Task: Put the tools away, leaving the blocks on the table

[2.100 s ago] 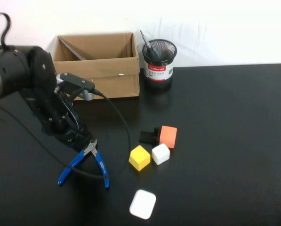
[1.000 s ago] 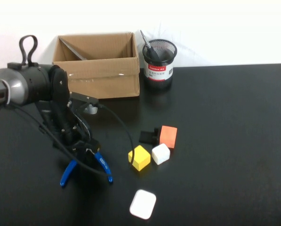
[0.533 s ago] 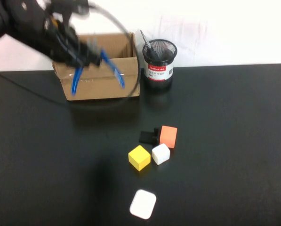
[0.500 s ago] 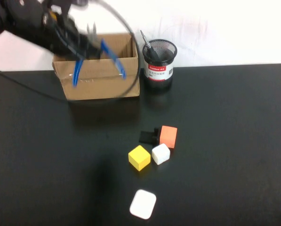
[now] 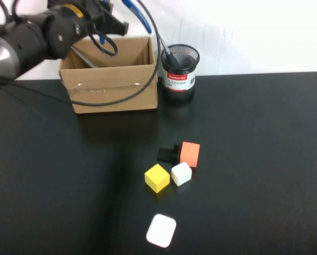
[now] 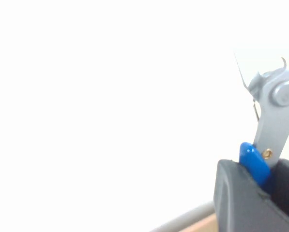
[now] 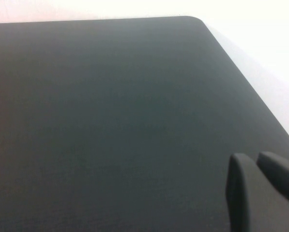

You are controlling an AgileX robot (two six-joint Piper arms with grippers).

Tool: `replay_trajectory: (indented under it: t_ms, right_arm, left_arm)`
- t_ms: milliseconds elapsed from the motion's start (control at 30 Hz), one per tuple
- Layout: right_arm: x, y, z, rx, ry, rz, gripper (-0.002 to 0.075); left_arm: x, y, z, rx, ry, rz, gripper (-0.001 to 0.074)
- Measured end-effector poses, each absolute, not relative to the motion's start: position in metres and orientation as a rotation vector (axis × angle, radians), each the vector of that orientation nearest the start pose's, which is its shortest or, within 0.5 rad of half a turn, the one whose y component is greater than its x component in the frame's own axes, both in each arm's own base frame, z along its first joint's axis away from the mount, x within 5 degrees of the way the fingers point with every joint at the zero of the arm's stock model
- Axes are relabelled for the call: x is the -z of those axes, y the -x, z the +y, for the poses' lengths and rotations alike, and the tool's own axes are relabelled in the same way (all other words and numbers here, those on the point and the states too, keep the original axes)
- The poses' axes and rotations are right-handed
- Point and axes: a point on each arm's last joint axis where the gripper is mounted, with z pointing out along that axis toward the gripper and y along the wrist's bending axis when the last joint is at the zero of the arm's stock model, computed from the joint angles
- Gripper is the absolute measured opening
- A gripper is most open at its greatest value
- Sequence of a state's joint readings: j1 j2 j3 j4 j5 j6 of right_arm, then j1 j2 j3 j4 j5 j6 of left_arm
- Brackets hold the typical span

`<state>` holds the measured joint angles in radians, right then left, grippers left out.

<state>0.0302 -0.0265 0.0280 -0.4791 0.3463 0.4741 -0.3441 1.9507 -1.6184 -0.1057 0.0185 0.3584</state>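
The left gripper [image 5: 108,13] is raised above the open cardboard box [image 5: 111,79] at the far left of the table, and its fingers [image 6: 241,198] are pinched on the blue-handled cutting pliers [image 5: 139,15]. The right gripper [image 7: 260,186] is held still well above a bare corner of the tabletop, with its fingers pressed together and nothing between them.

The table [image 5: 243,159] is a wide matte black surface, backed by a plain white wall. At the rear edge, the cardboard box is set just beside a black mesh pen cup [image 5: 179,66].

Compared with one second ago, the pliers are no longer on the table at the front left; they are now carried high above the box, and the left arm is lifted with them.

In the high view, the blue handles are seen slanting downward toward the pen cup. In the left wrist view, the steel head [image 6: 275,111] is seen projecting beyond the fingers.

On the table, the flat white rounded square [image 5: 161,230], orange block [image 5: 189,153], yellow cube [image 5: 157,178], white cube [image 5: 181,173] and small black piece [image 5: 166,154] are grouped at the centre.
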Motion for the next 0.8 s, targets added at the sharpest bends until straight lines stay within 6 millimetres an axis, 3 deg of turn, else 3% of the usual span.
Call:
replay_trajectory:
  t_ms: [200,367,467,667,800]
  right_arm:
    - [-0.177,-0.053,-0.013,0.105,-0.103,1.790,-0.0006]
    - [-0.177,-0.053,-0.013,0.105,-0.103,1.790,-0.0006]
    - [-0.177,-0.053,-0.013,0.105,-0.103,1.790,-0.0006]
    - [-0.177,-0.053,-0.013,0.105,-0.103,1.790,-0.0006]
    - [-0.177,-0.053,-0.013,0.105,-0.103,1.790,-0.0006]
  left_arm:
    - [-0.278,-0.461,-0.164,-0.020,-0.654,1.756,0.0109]
    - [-0.279,-0.463,-0.164,-0.032,-0.645,1.718,0.0232]
    - [-0.283,-0.461,-0.164,-0.033,-0.643,1.709,0.0260]
    - [-0.322,-0.441,-0.158,-0.022,-0.655,1.716,0.0252]
    - [-0.366,-0.412,-0.149,-0.009,-0.673,1.730,0.0102]
